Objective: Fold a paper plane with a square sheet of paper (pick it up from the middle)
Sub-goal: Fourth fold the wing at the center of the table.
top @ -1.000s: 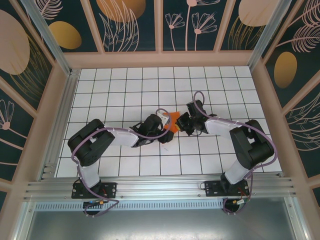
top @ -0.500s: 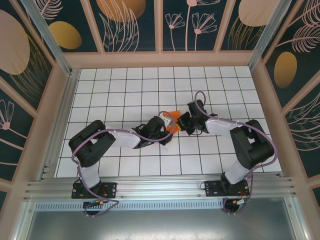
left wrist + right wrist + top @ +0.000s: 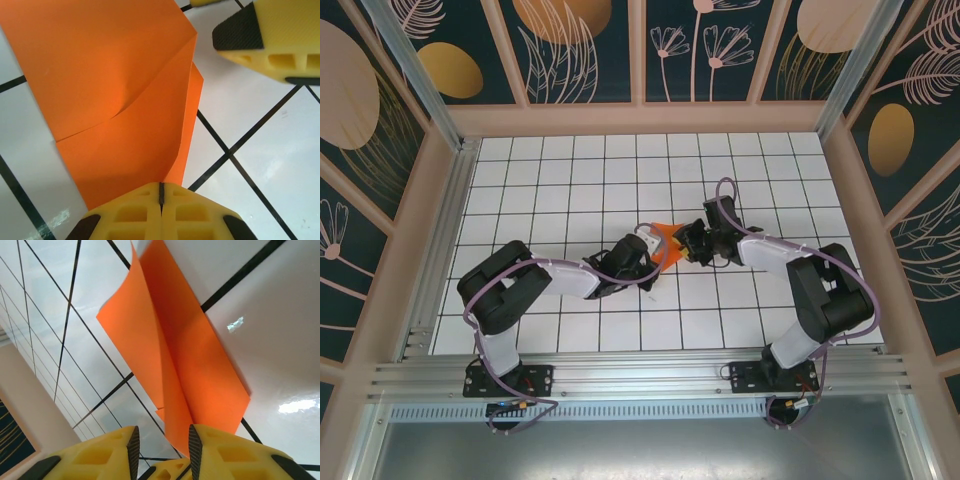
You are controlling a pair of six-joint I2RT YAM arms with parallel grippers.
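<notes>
Left gripper (image 3: 161, 192): jaws pressed shut, pinching near end of folded orange paper (image 3: 115, 100). Paper lies mid-table on white grid table (image 3: 570, 180), between both grippers. Right gripper (image 3: 161, 440) beyond: jaws narrowly parted, paper's edge just beyond fingertips.

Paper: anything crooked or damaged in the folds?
Yes. Left wrist view: the paper has a curved buckle near its middle, and a lower layer pokes past the right fold edge, so the layers look misaligned. The left gripper is shut on its near end.
</notes>
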